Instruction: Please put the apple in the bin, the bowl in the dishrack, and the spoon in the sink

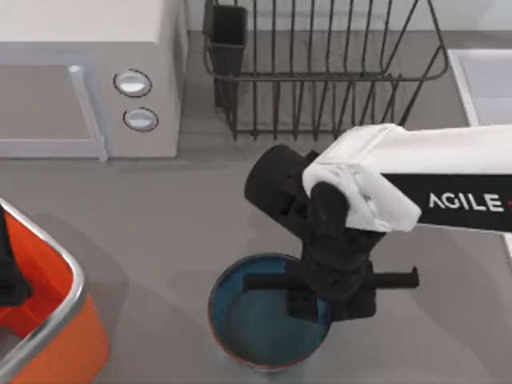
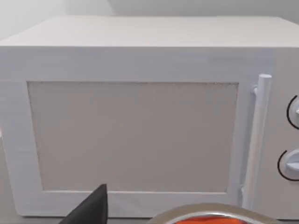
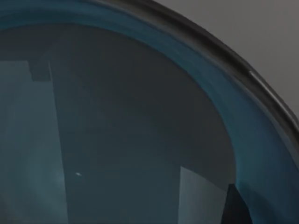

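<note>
The bowl [image 1: 256,320], teal-blue inside with an orange-brown band, stands upright near the table's front edge. My right gripper [image 1: 324,304] hangs over the right part of the bowl, close above its inside. The right wrist view looks closely into the bowl [image 3: 117,140] and its curved rim. At the far left, my left gripper [image 1: 10,280] sits over the orange bin [image 1: 68,264] with its silver rim. The dark wire dishrack [image 1: 320,72] stands at the back, and the pale sink [image 1: 484,84] at the back right. The apple and the spoon are out of view.
A white microwave [image 1: 88,72] with two round knobs stands at the back left, and its door [image 2: 135,135] faces the left wrist camera. A black cutlery cup [image 1: 226,32] sits at the dishrack's left corner. Grey tabletop lies between the bin and the bowl.
</note>
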`<state>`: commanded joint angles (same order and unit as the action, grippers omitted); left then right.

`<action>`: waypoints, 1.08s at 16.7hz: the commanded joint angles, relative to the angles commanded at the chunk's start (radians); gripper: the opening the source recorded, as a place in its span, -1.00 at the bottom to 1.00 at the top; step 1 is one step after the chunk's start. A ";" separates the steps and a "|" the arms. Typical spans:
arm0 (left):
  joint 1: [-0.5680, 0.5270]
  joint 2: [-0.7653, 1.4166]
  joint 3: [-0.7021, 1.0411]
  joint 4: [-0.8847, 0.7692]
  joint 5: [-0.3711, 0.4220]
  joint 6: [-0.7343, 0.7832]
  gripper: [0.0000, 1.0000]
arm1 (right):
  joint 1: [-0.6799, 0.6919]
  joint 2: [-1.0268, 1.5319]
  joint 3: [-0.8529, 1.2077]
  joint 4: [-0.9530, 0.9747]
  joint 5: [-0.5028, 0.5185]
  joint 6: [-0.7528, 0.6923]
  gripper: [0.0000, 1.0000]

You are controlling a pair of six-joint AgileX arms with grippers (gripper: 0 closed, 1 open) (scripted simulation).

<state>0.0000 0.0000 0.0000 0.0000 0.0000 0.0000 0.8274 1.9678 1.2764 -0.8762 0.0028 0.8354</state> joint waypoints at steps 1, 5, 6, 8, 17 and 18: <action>0.000 0.000 0.000 0.000 0.000 0.000 1.00 | 0.004 -0.006 0.020 -0.024 0.000 -0.002 -1.00; 0.000 0.000 0.000 0.000 0.000 0.000 1.00 | 0.000 -0.052 0.145 -0.215 -0.001 -0.001 -1.00; 0.000 0.000 0.000 0.000 0.000 0.000 1.00 | -0.002 -0.065 0.178 -0.264 -0.001 0.000 -1.00; 0.000 0.000 0.000 0.000 0.000 0.000 1.00 | -0.006 -0.089 0.231 -0.332 -0.002 0.000 -1.00; 0.000 0.000 0.000 0.000 0.000 0.000 1.00 | 0.015 -0.122 0.251 -0.291 0.061 -0.049 -1.00; 0.000 0.000 0.000 0.000 0.000 0.000 1.00 | 0.025 -0.136 0.250 -0.250 0.100 -0.079 -1.00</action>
<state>0.0000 0.0000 0.0000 0.0000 0.0000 0.0000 0.8528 1.8323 1.5267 -1.1267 0.1027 0.7564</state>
